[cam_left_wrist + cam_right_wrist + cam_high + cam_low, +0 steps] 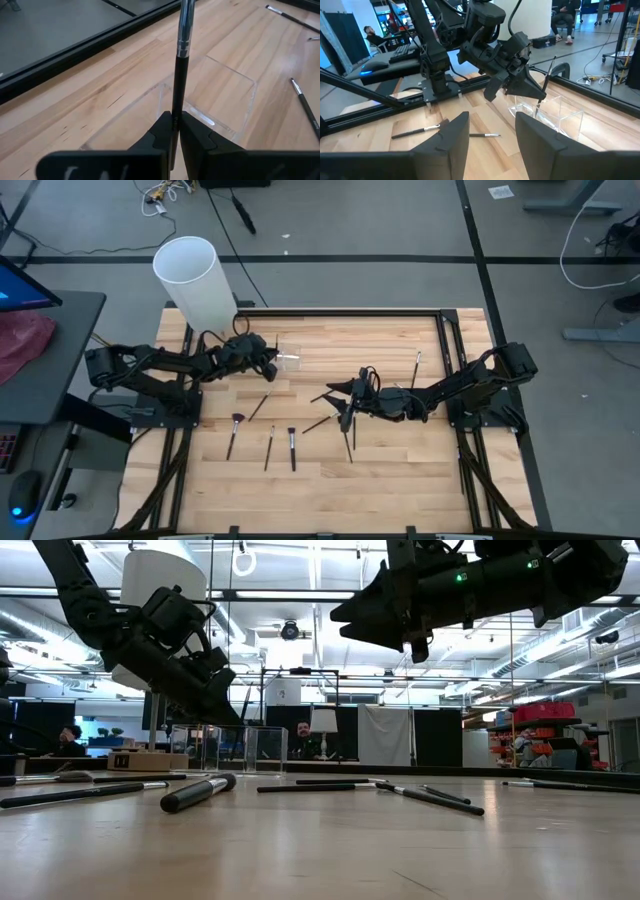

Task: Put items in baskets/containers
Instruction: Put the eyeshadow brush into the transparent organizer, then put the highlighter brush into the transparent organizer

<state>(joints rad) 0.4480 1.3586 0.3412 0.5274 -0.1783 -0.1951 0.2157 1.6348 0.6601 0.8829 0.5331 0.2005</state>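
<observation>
Left wrist view: my left gripper [175, 131] pinching brush [180, 70], thin dark handle, silver ferrule, directly over clear holder [220, 102]. Holder low, rectangular, near-invisible walls. Right gripper [490, 132] spread, holding nothing, raised well apart from holder. Loose brushes [268, 444] on table [400, 480], near holder.

Grey floor [380, 220] surrounds the wooden table [400, 470], marked with dark lines. Cables [165, 192] lie on the floor beyond the table's far edge. A dark desk [60, 330] stands just beside the table's left side, a red cloth [22, 340] on it. Beyond the table, seated people [300, 740] and black curtains [435, 735] show under a pipe-lined ceiling [300, 615].
</observation>
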